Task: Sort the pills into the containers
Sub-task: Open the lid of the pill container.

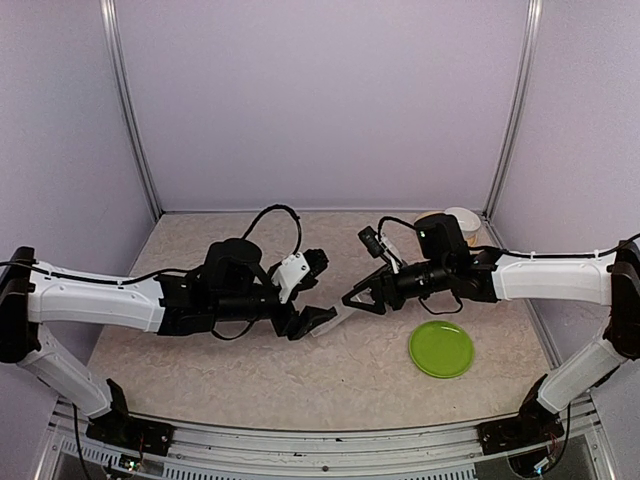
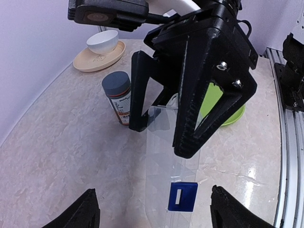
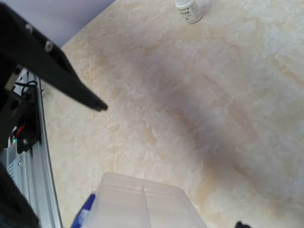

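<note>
Left gripper (image 2: 159, 211) open wide, pill box (image 2: 166, 171) lying between its fingers

Both left fingers stand far apart with a gap on each side of the clear pill box, which the right gripper holds well above the marbled table (image 2: 61, 156), blue latch up. At the box's far end hangs the right gripper (image 2: 162, 138), jaws apart too, one finger over the plastic. Just beyond: a dark-capped bottle (image 2: 118, 97), then the green plate (image 2: 232, 114), and a white bowl (image 2: 103, 41) farther back.
</note>
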Action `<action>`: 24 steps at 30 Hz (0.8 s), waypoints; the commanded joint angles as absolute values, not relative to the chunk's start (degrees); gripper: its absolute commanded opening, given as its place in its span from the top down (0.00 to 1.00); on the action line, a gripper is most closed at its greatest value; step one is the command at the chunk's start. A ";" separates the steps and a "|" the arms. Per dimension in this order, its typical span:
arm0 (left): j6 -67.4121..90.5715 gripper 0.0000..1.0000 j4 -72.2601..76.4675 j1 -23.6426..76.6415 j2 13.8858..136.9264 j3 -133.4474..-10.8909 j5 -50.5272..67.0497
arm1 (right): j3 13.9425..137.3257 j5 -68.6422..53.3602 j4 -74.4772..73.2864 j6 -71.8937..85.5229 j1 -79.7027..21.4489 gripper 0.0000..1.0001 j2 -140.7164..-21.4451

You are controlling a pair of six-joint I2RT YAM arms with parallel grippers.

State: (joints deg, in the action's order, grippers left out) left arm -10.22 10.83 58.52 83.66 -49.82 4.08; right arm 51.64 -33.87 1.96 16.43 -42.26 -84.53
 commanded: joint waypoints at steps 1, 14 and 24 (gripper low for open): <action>-9.63 0.20 12.04 58.17 81.97 -48.22 4.10 | 51.87 -34.57 2.05 16.12 -42.63 0.43 -83.35; -11.74 0.25 11.65 61.97 85.89 -49.99 -2.86 | 53.10 -34.04 2.35 20.61 -42.63 0.43 -84.13; -12.41 0.48 11.18 62.13 88.70 -52.16 -4.21 | 51.53 -34.10 2.92 20.59 -42.63 0.43 -83.61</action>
